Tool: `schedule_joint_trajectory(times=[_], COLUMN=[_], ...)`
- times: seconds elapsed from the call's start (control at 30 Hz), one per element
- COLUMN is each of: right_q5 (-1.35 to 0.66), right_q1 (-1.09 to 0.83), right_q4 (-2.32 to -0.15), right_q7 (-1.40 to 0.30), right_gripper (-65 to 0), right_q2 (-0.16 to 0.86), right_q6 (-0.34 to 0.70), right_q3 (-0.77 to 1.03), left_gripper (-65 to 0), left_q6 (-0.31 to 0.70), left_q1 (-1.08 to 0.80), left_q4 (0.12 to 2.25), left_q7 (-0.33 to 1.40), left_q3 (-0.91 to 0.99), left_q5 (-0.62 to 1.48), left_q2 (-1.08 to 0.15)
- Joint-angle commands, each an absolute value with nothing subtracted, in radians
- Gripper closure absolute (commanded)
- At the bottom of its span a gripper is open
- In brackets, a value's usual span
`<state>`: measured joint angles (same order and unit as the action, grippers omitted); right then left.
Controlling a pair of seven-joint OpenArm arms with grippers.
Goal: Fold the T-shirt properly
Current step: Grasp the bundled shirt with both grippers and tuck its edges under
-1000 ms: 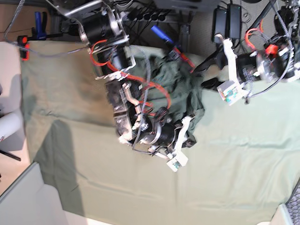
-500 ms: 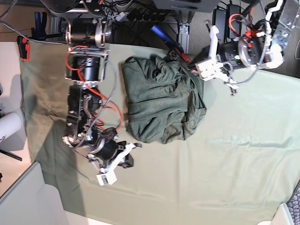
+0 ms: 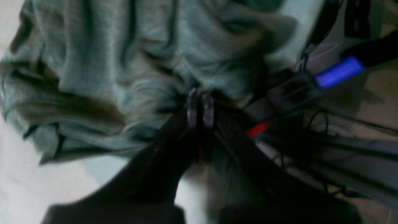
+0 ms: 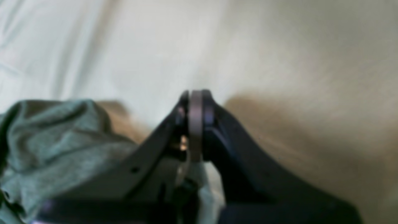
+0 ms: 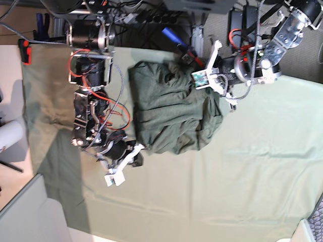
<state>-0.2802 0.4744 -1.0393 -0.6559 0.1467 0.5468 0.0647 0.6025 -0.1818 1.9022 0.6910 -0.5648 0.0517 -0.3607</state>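
The T-shirt (image 5: 171, 111) lies as a crumpled dark olive heap at the back middle of the pale green table cloth (image 5: 252, 166). My left gripper (image 5: 194, 75) is at the heap's back right edge. The blurred left wrist view shows that gripper (image 3: 200, 105) shut, its tips against the folds of the T-shirt (image 3: 93, 62), with no cloth visibly between them. My right gripper (image 5: 137, 155) sits just off the heap's front left edge. It is also shut in the right wrist view (image 4: 196, 102) and holds nothing, with the T-shirt (image 4: 46, 140) to its lower left.
A blue-handled clamp (image 5: 171, 36) and loose cables lie along the table's back edge behind the shirt. A red clamp (image 5: 24, 50) grips the cloth's back left corner. The right arm's links (image 5: 91, 101) stand left of the heap.
The right arm has swung left off the shirt, leaving the heap uncovered. The left arm has moved left to the shirt's edge and its jaws have closed.
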Motion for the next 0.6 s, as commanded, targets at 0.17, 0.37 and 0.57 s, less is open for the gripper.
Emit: schedule_joint_trajectory(times=[0.17,0.37,0.57], right_q5=[-0.296,-0.313,-0.368], right_q1=[0.503,0.503,0.503], right_q4=[-1.021,-1.022,-1.022], right_q7=[-0.65,-0.706,-0.756], right_gripper=[0.0,0.0,0.0], right_q2=[0.147,0.15,0.152], right_q6=[0.548,0.548,0.55], right_q3=[-0.04,-0.091,-0.091], left_gripper=[0.0,0.0,0.0], left_q6=[0.603,0.602,0.598], left_q1=[-0.18,-0.11,0.023], left_q4=[1.872,1.769,1.62], left_q7=[0.676,0.669,0.652], left_q3=[-0.565,-0.551,-0.516], left_q5=[0.059,0.054,0.079], left_q2=[-0.363,-0.369,-0.369])
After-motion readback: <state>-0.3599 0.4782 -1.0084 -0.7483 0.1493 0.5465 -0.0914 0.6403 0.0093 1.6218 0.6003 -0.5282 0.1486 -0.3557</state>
